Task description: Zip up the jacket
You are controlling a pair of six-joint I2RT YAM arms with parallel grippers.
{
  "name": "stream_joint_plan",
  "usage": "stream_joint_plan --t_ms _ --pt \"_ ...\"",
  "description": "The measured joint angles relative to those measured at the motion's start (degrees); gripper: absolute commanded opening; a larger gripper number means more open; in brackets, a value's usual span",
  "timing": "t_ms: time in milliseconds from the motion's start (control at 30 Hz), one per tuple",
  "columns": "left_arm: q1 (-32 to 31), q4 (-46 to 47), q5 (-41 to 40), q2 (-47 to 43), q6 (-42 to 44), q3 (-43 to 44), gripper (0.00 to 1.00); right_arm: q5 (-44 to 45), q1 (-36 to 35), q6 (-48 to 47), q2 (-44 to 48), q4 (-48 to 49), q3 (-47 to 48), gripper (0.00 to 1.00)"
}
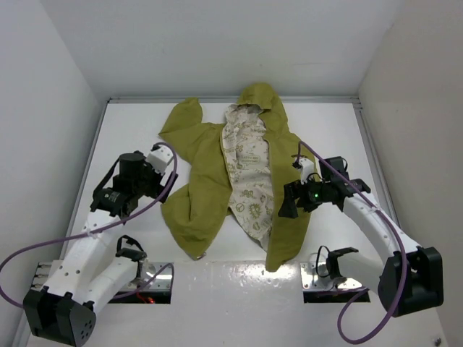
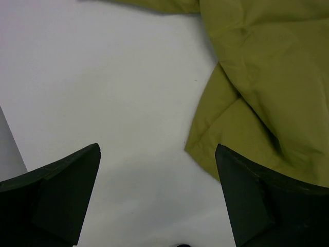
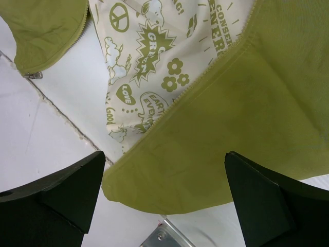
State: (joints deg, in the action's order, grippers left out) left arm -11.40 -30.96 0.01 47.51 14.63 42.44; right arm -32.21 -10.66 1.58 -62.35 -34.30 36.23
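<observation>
Where the overhead camera looks down, the jacket point(image 1: 210, 181) lies unzipped in the middle of the table point(image 1: 130, 123). Its long axis runs hood-to-far-wall, hem toward the arm bases, with bare surface on either side.

Left wrist: the left gripper point(image 2: 157, 190) is spread and empty over bare table, beside the jacket's green edge.

Right wrist: the right gripper point(image 3: 164, 195) is spread and empty above the jacket's hem corner.

Your left arm point(image 1: 87, 246) stretches from its base toward 1 o'clock, elbow raised and wrist tipped downward. The left jaws stand wide apart, closed on nothing. Your right arm point(image 1: 372, 220) stretches from its base toward 10 o'clock, wrist also pointing down. The right jaws are spread just as wide, gripping nothing.
</observation>
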Motion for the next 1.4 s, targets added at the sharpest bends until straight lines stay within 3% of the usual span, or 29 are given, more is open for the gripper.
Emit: stream_joint_plan --t_ms 200,433,700,1100,1233,1300,1400 --pt "-3.6 -4.3 3.7 1.2 7.6 0.2 1.00 0.0 0.0 0.0 0.0 0.0 0.0 1.00" --pt "-12.6 -12.3 9.0 7.6 15.1 2.4 1.00 0.3 0.0 -0.2 0.0 0.0 0.0 1.00" --pt "-22.5 -14.6 9.6 12.6 12.6 2.5 1.00 1.6 0.0 -1.9 -0.6 -0.3 0.0 1.00" --pt "-31.4 -14.7 6.5 21.9 8.4 2.6 0.97 2.1 0.0 -2.5 -3.0 -0.3 0.0 1.00" --pt "-31.7 -13.7 5.7 24.9 7.5 2.6 0.80 2.1 0.0 -2.5 -3.1 -0.4 0.3 1.00" --pt "-31.8 -12.6 5.2 25.2 6.7 2.6 0.46 2.0 0.0 -2.4 -3.2 -0.4 0.7 1.00" --pt "-32.0 -10.3 4.5 25.7 6.0 2.4 0.39 1.6 0.0 -1.7 -3.2 -0.4 1.0 1.00"
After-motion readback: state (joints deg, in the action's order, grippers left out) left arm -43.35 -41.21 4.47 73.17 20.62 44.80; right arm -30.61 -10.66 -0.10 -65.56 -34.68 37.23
